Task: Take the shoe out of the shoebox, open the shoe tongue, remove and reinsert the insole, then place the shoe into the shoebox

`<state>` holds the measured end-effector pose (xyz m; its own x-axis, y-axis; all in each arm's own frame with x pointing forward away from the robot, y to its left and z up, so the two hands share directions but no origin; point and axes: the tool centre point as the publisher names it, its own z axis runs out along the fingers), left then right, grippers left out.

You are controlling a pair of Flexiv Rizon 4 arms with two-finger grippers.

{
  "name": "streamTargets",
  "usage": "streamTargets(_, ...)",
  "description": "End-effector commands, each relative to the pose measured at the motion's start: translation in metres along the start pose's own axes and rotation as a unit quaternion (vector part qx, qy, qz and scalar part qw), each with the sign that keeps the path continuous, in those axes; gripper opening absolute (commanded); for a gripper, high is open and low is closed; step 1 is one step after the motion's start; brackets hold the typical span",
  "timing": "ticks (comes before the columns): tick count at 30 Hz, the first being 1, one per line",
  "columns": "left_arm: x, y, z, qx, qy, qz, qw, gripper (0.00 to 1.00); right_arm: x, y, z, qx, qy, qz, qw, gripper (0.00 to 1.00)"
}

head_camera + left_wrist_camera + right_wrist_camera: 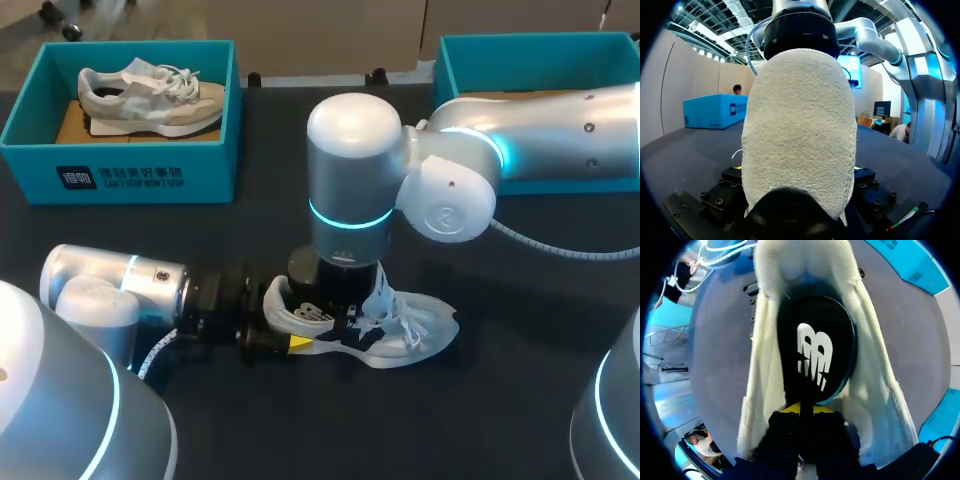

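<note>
Shoe is out of the box, so step one is done: it's lying on the dark table, toe towards my right, well apart from both boxes. My left gripper is right at the heel, and in its wrist view the white heel fills everything ahead of it. Whether it's actually clamping I cannot tell. My right gripper comes straight down over the shoe's opening, pinched narrow on the end of the black insole, which sits in the mouth of the shoe with the sides spread wide around it. I'd say the tongue is already opened and I'm in the insole step, though I can't judge whether it's coming out or going back in. Still to do: finish the insole, then carry the shoe to a shoebox. The other shoebox already holds a second shoe.
</note>
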<state>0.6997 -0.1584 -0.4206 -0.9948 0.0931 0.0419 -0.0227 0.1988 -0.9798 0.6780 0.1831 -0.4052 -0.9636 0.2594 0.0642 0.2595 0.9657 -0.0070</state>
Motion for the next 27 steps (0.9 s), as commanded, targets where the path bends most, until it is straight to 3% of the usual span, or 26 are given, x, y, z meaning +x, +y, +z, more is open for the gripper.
streamTargets(1, -0.003, 0.006, 0.0, 0.0, -0.002, -0.001, 1.0, 0.0, 0.02, -0.01, -0.019, -0.019, -0.024, 0.008, 1.0, 0.0)
streamTargets(7, -0.003, 0.006, 0.0, 0.0, -0.002, -0.001, 1.0, 0.0, 0.017, -0.013, -0.035, -0.044, -0.054, 0.006, 0.998, 0.0)
streamTargets(18, -0.003, 0.006, 0.0, 0.0, -0.002, -0.001, 1.0, 0.0, 0.003, -0.027, -0.047, -0.149, -0.096, -0.014, 0.984, 0.0)
streamTargets(26, -0.003, 0.006, 0.0, 0.0, -0.002, -0.001, 1.0, 0.0, -0.005, -0.021, -0.053, -0.16, -0.083, -0.049, 0.982, 0.0)
streamTargets(27, -0.003, 0.006, 0.0, 0.0, -0.002, -0.001, 1.0, 0.0, -0.007, -0.019, -0.053, -0.157, -0.078, -0.055, 0.983, 0.06)
